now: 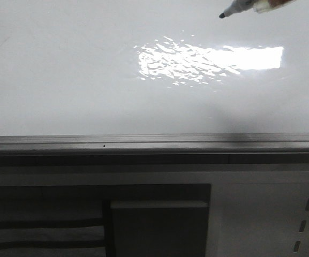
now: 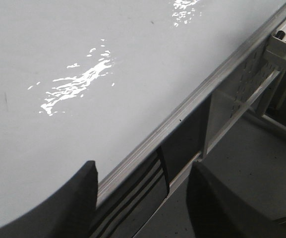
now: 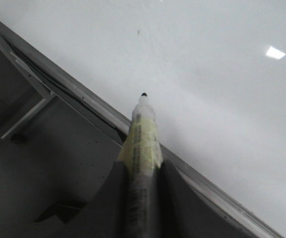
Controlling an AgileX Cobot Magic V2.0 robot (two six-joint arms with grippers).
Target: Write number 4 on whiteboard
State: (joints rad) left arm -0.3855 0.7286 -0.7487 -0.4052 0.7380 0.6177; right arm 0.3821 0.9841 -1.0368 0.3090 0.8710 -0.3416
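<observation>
Presently the whiteboard (image 1: 90, 80) stands glossy, unmarked, rippled glare at right, above its grey ledge (image 1: 143, 142). Right gripper (image 3: 142, 173) clamps a black-tipped marker (image 1: 237, 9) off the surface; left gripper (image 2: 143, 198) gapes.

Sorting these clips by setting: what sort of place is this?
Probably an office, classroom or lab. A large glossy white whiteboard with a grey metal ledge fills the view, a pale plastic pen holder with markers hangs on its frame, and the right claw holds a black-tipped marker.
</observation>
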